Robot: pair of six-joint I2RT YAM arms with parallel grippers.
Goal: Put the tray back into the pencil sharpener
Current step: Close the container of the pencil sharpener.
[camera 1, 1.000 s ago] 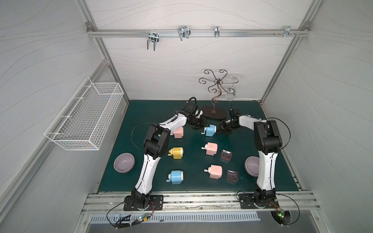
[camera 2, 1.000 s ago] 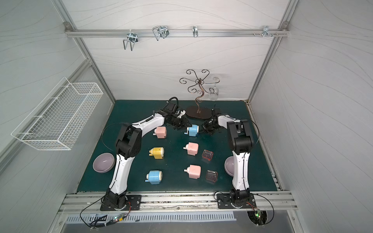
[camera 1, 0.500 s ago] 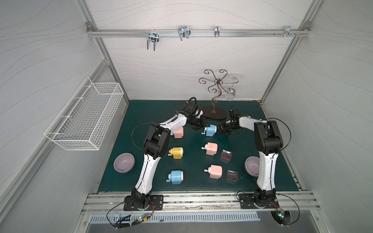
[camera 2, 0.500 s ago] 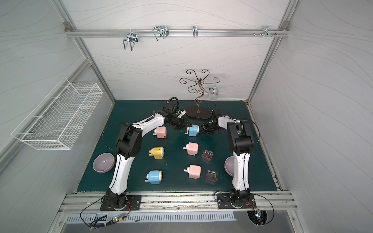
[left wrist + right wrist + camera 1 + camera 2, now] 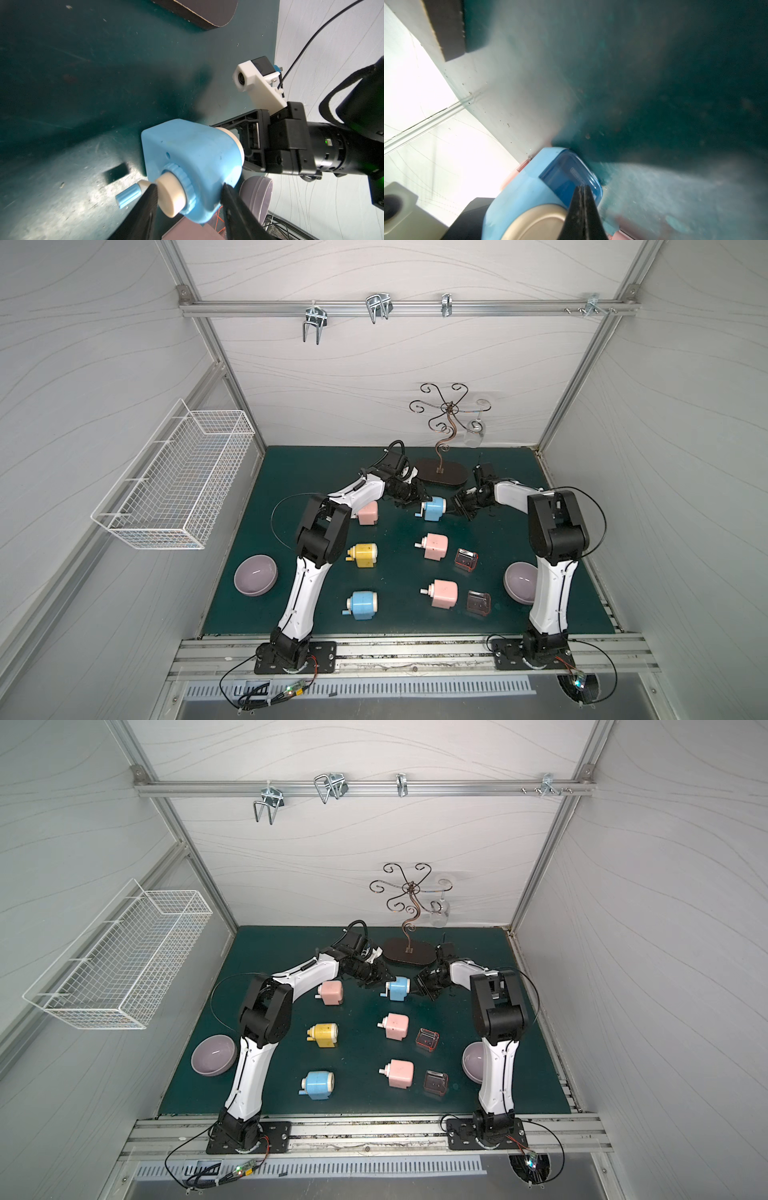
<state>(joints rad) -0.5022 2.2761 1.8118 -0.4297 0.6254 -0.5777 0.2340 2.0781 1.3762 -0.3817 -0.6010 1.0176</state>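
Tray [image 5: 566, 178] under tips of right claw [image 5: 581, 189]: pinched fully shut, gripping nothing, tips pressed on tray's dark blue face. Tray sitting in end opening of blue pencil sharpener [image 5: 432, 506]. Left claw [image 5: 188, 187] part open, clamped across crank end of same sharpener, one finger beside cream hub, other on body corner. Sharpener on mat [image 5: 316, 464] near middle of back edge, just in front of stand base [image 5: 440, 477]. Two loose trays [image 5: 465, 559] nearer right edge, each just beside a pink sharpener [image 5: 434, 546].
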